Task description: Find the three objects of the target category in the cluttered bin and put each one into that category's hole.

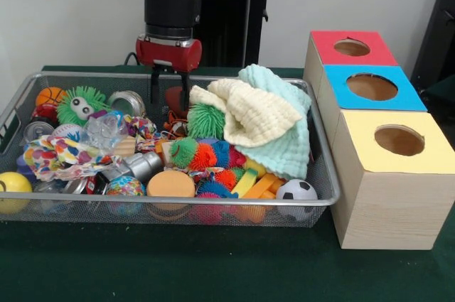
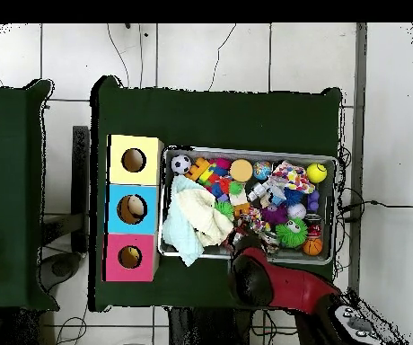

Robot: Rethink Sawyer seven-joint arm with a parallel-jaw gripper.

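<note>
Our gripper [image 1: 169,87] hangs over the bin's [image 1: 213,202] far side, fingers [image 1: 154,85] wide apart and holding nothing. Beside it in the bin lie a green spiky ball [image 1: 206,121] and cream cloth [image 1: 252,114]. Beside the bin stand three boxes [image 1: 387,174], each with a hole.

We find no readable text, brand, number or sign in either view. The 3 coloured box tops [image 1: 372,86] are plain, the cans in the wire bin [image 1: 213,202] show no legible labels, and the soccer ball [image 1: 296,190] carries only its pattern.
</note>
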